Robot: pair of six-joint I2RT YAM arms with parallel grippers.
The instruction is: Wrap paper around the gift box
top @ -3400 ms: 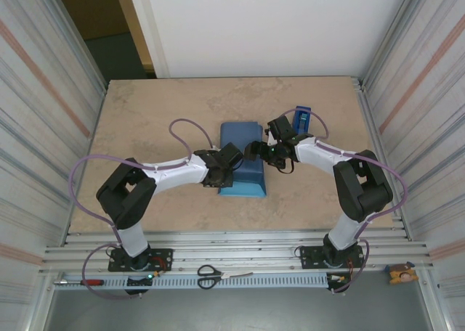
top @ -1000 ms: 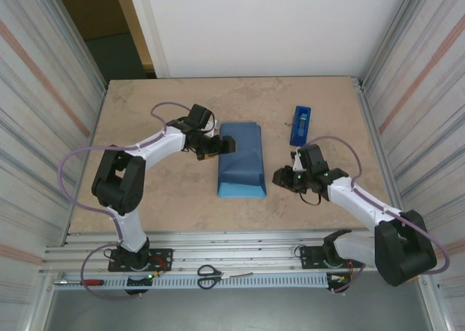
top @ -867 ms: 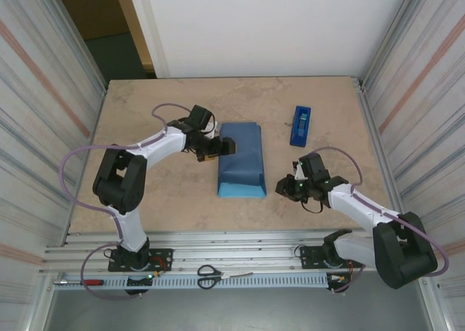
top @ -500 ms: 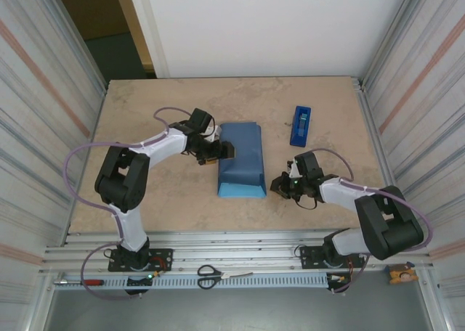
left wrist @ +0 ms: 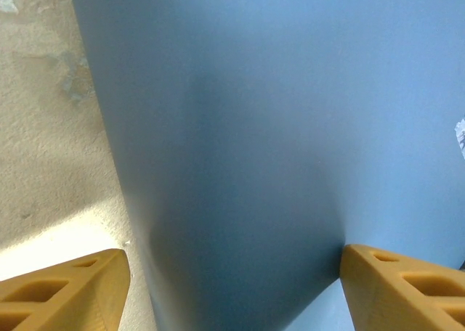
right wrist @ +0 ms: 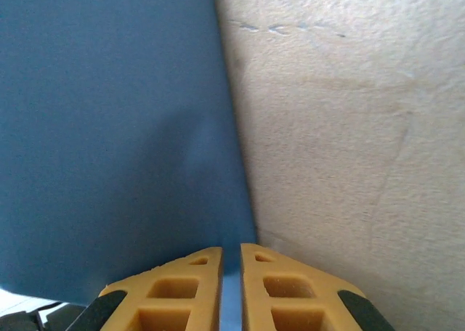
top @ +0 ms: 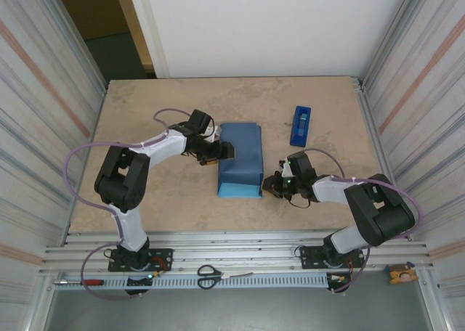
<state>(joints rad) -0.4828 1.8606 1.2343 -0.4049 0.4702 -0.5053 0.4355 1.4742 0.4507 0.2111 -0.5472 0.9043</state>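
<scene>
The paper (top: 240, 159) lies folded into a slate-blue parcel mid-table, with a light blue flap along its near end. The gift box is hidden under it. My left gripper (top: 218, 151) is at the parcel's left side. In the left wrist view its jaws (left wrist: 232, 273) stand wide open astride the paper (left wrist: 254, 128), one finger (left wrist: 62, 287) over the table. My right gripper (top: 270, 187) sits at the parcel's near right corner. In the right wrist view it (right wrist: 231, 250) is shut to a thin slit, tips at the paper's (right wrist: 109, 128) right edge, with light blue showing through the slit.
A narrow blue tape dispenser (top: 300, 125) lies at the back right of the table (top: 145, 120). Scissors (top: 216, 276) and a red-handled screwdriver (top: 83, 281) rest on the front rail. Metal walls stand close on both sides.
My right gripper has moved toward the table's front, to the parcel's near right corner and its jaws have closed. The left gripper stayed at the parcel's left side and opened wide.
</scene>
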